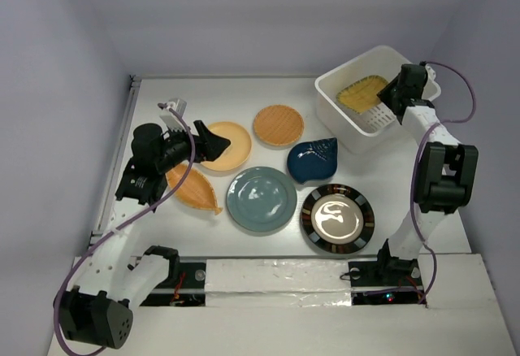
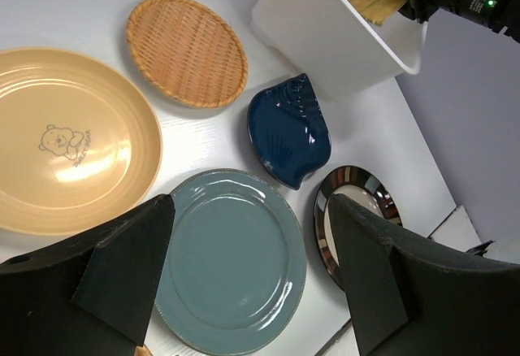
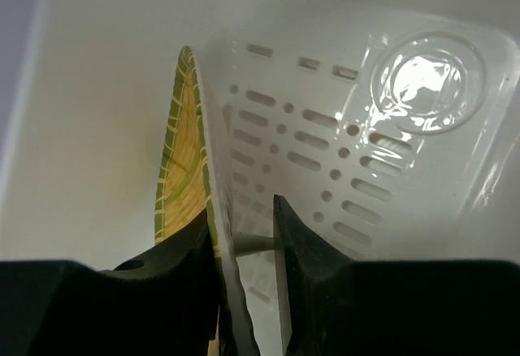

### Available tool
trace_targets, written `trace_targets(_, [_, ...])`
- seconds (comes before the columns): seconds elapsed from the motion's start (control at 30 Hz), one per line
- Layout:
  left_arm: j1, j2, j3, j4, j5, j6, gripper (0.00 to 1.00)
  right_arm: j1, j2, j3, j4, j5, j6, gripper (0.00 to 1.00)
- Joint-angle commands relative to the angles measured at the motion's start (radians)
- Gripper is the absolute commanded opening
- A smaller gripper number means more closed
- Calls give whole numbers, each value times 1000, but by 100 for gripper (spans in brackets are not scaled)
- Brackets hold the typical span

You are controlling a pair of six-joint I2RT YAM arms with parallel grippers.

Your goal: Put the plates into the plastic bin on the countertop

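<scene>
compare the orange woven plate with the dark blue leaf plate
Shape: the orange woven plate is round, the dark-blue leaf plate leaf-shaped. Surface: the woven plate is matte basketwork, the leaf plate smooth and glossy. Both lie flat on the countertop, outside the plastic bin.

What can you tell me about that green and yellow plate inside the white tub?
The green-yellow plate is rectangular, with a ribbed yellow middle and a striped green border. It sits tilted inside the white bin, above its slotted bottom. The right arm's fingers straddle one edge and pinch it.
</scene>
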Motion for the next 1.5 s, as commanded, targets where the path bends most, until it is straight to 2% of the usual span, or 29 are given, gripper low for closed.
trace_targets(0.0, [-9, -25, 3, 7, -18, 26, 74, 1, 4, 85, -29, 50, -38, 4])
trace_targets(0.1, [-9, -30, 4, 5, -21, 27, 74, 1, 13, 82, -49, 67, -58, 22])
trace_targets(0.13, [-9, -30, 4, 5, -23, 27, 74, 1, 10, 78, -55, 74, -61, 35])
trace_targets(0.2, [-18, -33, 3, 5, -24, 27, 74, 1, -16, 56, -53, 97, -66, 50])
trace_targets(0.23, [-18, -33, 3, 4, -26, 27, 74, 1, -30, 50, -50, 104, -69, 64])
trace_targets(0.33, [-18, -36, 3, 4, -29, 27, 74, 1, -112, 15, -35, 111, -75, 82])
trace_targets(0.4, [-18, -38, 3, 4, -30, 27, 74, 1, -166, -11, -24, 104, -78, 87])
trace_targets(0.5, [-18, -42, 3, 4, -36, 27, 73, 1, -353, -159, 51, 55, -63, 86])
trace_targets(0.53, [-18, -42, 3, 4, -36, 27, 73, 1, -354, -160, 77, 26, -63, 82])
trace_targets(0.57, [-18, -45, 3, 4, -38, 27, 73, 24, -437, -262, 123, -28, -60, 78])
trace_targets(0.67, [-18, -47, 3, 1, -49, 30, 73, 63, -545, -370, 165, -39, -58, 73])
trace_targets(0.7, [-18, -45, 3, 2, -50, 29, 72, 63, -565, -434, 171, -65, -48, 64])
trace_targets(0.73, [-18, -44, 0, 7, -50, 27, 71, 75, -584, -471, 207, -91, -34, 42])
trace_targets(0.8, [-18, -41, -5, 10, -56, 19, 69, 142, -633, -568, 255, -157, -5, 10])
trace_targets(0.83, [-18, -39, -6, 8, -72, 19, 64, 182, -639, -583, 270, -163, -8, 0])
trace_targets(0.9, [-18, -36, -6, 1, -93, 16, 58, 285, -636, -590, 258, -148, -32, 0])
trace_targets(0.93, [-18, -35, -5, -2, -110, 16, 49, 392, -610, -584, 255, -146, -35, 0])
trace_targets(1.0, [-18, -38, -5, -4, -122, 18, 39, 495, -564, -573, 266, -137, -20, 0])
trace_targets(1.03, [-18, -41, -3, -7, -139, 16, 26, 582, -502, -553, 281, -133, -14, 0])
trace_targets(1.1, [-18, -47, -3, -10, -156, 16, 12, 653, -425, -518, 292, -116, 6, 0])
trace_targets(1.13, [-18, -50, -5, -15, -176, 16, 0, 705, -341, -495, 290, -96, 12, 0])
trace_targets(1.2, [-18, -59, -2, -24, -191, 16, 0, 744, -259, -414, 287, -91, 32, 5])
trace_targets(1.23, [-18, -64, -3, -21, -197, 18, 0, 761, -221, -388, 290, -91, 34, 23])
trace_targets(1.33, [-18, -71, 0, -21, -193, 18, 0, 811, -75, -263, 239, -45, 41, 52])
trace_targets(1.47, [-29, -64, -3, -19, -168, 16, 0, 811, 60, -170, 237, -51, 90, 54])
